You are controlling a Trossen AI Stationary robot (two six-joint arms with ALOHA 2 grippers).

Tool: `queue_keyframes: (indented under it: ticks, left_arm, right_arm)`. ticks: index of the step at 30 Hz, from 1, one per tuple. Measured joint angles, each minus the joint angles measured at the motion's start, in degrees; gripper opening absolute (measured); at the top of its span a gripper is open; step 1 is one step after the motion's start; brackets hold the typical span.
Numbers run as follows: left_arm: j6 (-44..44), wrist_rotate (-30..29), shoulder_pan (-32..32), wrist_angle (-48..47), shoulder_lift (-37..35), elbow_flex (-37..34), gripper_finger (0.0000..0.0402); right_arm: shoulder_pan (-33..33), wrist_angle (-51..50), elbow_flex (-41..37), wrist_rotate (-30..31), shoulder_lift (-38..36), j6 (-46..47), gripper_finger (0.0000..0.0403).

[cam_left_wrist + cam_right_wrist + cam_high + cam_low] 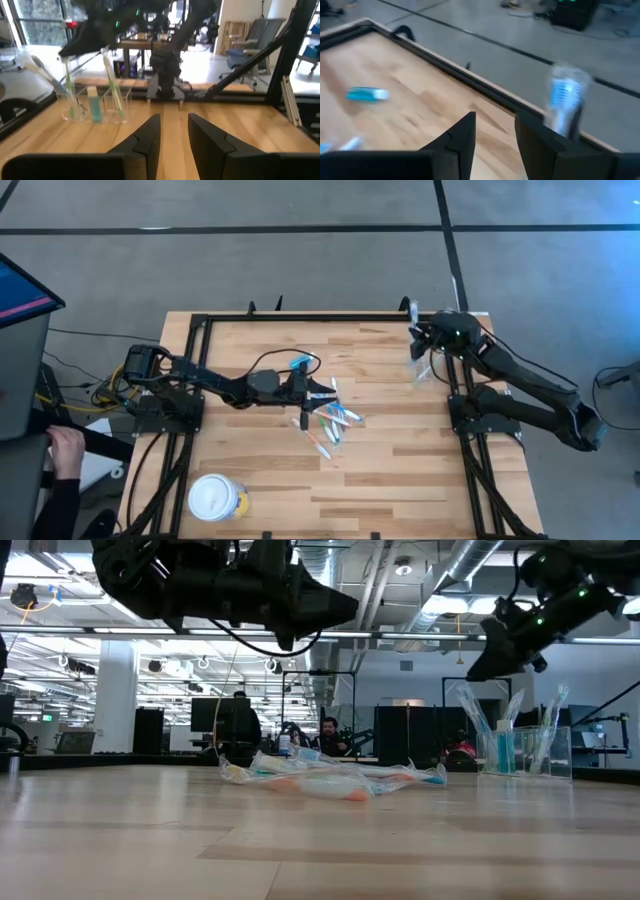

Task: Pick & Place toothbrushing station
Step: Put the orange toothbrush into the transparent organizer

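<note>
Hands first. My right hand (428, 340) hangs over the far right corner of the worktop (380, 480), fingers (465, 135) spread with nothing between them. Just beside it stands the clear tumbler (524, 752), upright near the right frame rail, holding a few toothbrushes (111, 85) and what looks like a blue tube; the hand is above it, not touching. My left hand (322, 392) reaches to mid-worktop, fingers (150, 137) parted a little and empty, pointing toward the tumbler well across the boards. Right under and beside this hand lies the loose heap of toothbrushes (335, 423), white, blue and pink, fanned out flat. A small blue tube with white cap (302, 363) lies apart from the heap, toward the far edge. A white-lidded yellow tub (217, 498) sits near the front left edge.
</note>
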Motion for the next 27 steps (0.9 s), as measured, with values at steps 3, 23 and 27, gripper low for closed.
queue_keyframes:
  ticks: [3, 23, 27]
  left_arm:
    - [-0.12, -0.22, 0.74, -2.56, 0.0, 0.0, 0.0094]
    - [-1.32, -0.4, 3.34, -32.77, 0.0, 0.0, 0.0094]
    - [-1.3, -1.99, 3.34, -36.3, 0.0, 0.0, 0.0094]
  right_arm:
    - [3.7, -0.27, 0.02, -0.02, -0.43, 0.08, 0.0128]
    - [21.6, -0.09, 0.02, 0.0, -0.43, 0.08, 0.0123]
    - [23.7, 0.02, 0.02, 0.04, -0.11, 0.11, 0.0123]
